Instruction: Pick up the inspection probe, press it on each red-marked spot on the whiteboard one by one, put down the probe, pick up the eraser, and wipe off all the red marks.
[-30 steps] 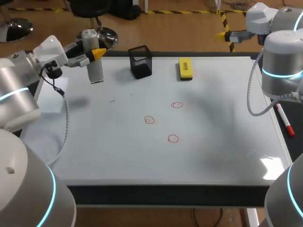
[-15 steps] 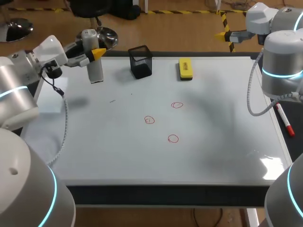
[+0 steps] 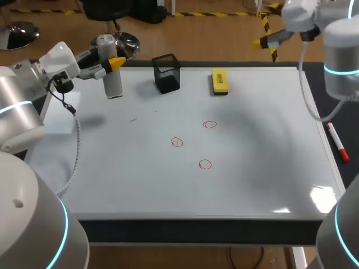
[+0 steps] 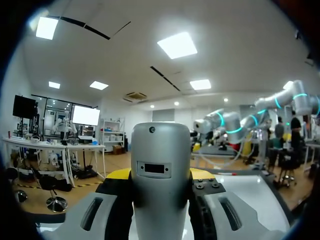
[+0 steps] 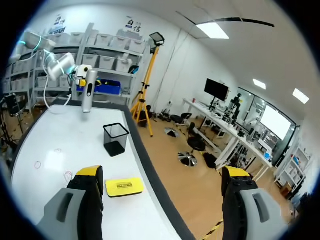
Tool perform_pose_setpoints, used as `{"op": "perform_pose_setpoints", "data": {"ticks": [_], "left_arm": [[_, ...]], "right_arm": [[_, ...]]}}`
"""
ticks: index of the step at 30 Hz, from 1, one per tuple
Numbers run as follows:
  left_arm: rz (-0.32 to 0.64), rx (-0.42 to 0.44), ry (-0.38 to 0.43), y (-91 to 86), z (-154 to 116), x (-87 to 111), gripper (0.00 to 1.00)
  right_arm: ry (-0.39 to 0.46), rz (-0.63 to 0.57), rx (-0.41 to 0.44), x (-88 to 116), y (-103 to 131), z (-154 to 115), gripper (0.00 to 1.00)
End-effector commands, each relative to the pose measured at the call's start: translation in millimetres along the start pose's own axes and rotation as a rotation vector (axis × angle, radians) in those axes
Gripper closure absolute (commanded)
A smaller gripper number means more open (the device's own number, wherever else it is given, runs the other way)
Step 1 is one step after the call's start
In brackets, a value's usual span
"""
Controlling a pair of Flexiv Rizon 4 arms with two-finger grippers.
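a whiteboard (image 3: 140, 185) covers the table (image 3: 196, 231), seen from above and behind the robot. near the middle of the board are three small red marks (image 3: 176, 142), drawn as rings and set close together in a loose triangle. all three are clear and unsmudged.

at the far left corner of the board the left pincer (image 3: 114, 63) pinches the probe (image 3: 112, 75), a grey upright cylinder. the left wrist view shows a yellow tip pressed against each side of it. the probe's foot is well above the board. it is well apart from the marks.

along the far edge, a black mesh cup (image 3: 166, 73) stands just right of the probe. further right the yellow eraser (image 3: 220, 81) lies flat on the board, with nothing touching it.

the right pincer (image 3: 261, 42) hangs beyond the far right corner, off the board. in its own wrist view the two yellow tips are spread wide with nothing between them, and the eraser lies ahead of them. a red marker (image 3: 337, 143) rests by the right edge of the table.

as a judgement, the task is at its start. the probe is gripped, which is the first step. the pressing of each mark, the putting down of the probe, the picking up of the eraser and the wiping all look yet to come, since the marks are whole.
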State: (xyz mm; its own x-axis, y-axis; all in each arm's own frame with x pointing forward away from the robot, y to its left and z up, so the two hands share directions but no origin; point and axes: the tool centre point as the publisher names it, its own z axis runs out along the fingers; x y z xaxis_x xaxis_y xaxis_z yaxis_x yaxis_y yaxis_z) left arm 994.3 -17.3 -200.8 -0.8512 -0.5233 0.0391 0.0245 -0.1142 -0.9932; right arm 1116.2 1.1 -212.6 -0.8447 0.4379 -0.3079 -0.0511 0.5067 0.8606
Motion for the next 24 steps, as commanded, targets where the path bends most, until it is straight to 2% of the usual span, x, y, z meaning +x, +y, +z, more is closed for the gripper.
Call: {"op": "perform_pose_setpoints", "data": {"ticks": [1,10,24], "left_arm": [[0.002,0.002,-0.002,-0.1,1,0.1,1.0],[0.002,0.002,-0.002,-0.1,1,0.1,1.0],[0.002,0.002,-0.002,-0.1,1,0.1,1.0]], "right_arm": [[0.35,-0.106,0.099,-6,9,17,0.0],[0.661,-0.294,0.196,10,16,44,0.0],[0.986,-0.572,0.343,37,14,72,0.0]]}}
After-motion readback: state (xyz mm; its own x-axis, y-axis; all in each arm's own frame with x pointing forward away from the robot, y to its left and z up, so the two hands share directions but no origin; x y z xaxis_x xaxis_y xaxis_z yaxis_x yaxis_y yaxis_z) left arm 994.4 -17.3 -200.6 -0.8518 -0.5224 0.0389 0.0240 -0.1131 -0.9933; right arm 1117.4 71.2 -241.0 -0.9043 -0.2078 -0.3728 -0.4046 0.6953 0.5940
